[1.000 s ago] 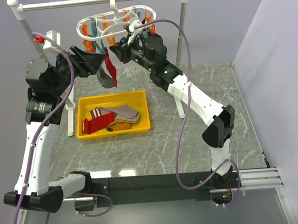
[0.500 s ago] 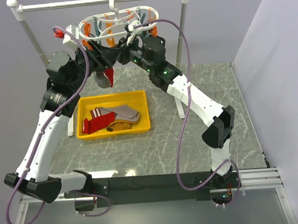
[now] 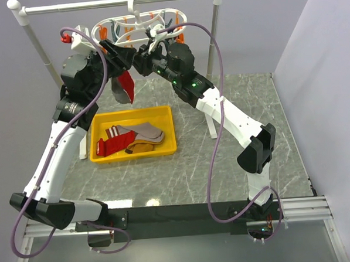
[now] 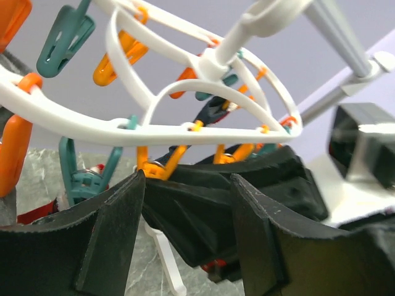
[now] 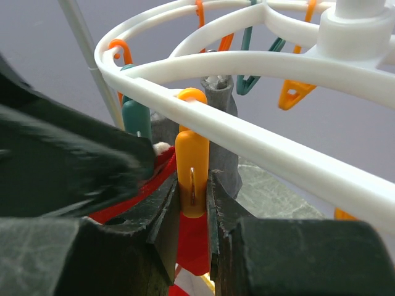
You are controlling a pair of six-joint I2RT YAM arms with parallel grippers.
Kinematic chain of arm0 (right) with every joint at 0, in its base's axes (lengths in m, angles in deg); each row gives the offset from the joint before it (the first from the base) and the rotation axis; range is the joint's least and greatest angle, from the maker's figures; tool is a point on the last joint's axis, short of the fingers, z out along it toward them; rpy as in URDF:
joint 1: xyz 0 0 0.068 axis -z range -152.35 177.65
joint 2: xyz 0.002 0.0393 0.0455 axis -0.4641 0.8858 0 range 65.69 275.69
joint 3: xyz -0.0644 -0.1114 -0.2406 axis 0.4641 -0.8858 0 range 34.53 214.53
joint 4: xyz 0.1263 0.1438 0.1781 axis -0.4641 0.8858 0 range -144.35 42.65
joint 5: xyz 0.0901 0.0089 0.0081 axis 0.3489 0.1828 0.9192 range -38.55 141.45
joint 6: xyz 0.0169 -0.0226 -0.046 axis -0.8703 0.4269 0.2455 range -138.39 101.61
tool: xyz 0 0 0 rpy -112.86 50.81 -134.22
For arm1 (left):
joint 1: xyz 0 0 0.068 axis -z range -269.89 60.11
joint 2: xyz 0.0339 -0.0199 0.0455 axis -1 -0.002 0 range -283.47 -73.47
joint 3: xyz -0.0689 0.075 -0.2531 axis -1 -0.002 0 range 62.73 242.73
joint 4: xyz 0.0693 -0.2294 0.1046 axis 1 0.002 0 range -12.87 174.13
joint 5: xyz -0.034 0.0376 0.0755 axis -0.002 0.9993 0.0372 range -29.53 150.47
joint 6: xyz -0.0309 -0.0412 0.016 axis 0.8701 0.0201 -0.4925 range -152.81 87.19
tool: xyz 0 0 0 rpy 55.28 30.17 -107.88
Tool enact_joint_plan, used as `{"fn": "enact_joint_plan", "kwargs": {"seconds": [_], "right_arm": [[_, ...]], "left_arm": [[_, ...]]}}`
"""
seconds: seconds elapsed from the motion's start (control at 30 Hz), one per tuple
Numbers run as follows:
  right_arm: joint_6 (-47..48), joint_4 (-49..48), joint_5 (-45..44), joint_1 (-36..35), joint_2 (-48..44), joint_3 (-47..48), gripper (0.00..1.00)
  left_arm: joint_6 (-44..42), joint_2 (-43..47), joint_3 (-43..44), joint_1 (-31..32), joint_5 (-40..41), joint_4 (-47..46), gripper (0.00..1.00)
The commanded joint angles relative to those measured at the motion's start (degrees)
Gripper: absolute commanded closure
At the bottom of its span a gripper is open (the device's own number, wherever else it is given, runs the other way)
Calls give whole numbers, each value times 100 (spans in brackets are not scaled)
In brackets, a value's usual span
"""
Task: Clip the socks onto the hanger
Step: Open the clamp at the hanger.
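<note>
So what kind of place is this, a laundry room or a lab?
Probably a robotics lab bench staged for laundry: left arm and right arm bolted to a marble-patterned table, a clip hanger on a white stand, socks in a yellow tray.

A yellow bin [image 3: 144, 109] rests on the marbled table [image 3: 166, 178] (grey, white-veined) by a white rail stand [image 3: 86, 4].

white hanger [image 5: 247, 61], orange clothespin [image 5: 192, 169], red sock [image 5: 192, 246]

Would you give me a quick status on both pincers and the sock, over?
Right pincer shut on orange clothespin. Red sock just under that pin, clipping unclear. Left pincer close alongside, grip hidden. Pincers crowded under hanger.
</note>
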Motion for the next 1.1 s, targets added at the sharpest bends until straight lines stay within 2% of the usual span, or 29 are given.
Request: {"fn": "enact_joint_plan", "kwargs": {"seconds": [0.0,0.13,0.53,0.7,1.07], "right_arm": [[-46,-243,265,-33,-346,8,85],[-37,-278,414,-15,-408,-62,85],[-326,-445,1372,169,-654,-352,87],[-300,-261,1601,187,-575,-168,86],[-502,-208,1742,178,-540,-80,87]], "left_arm": [[29,-15,156,12,332,-197,37],[-50,-76,217,12,561,-224,37],[-226,-340,349,12,280,-435,36],[-270,-313,332,12,236,-636,37],[-244,56,-371,20,376,-1638,39]]}}
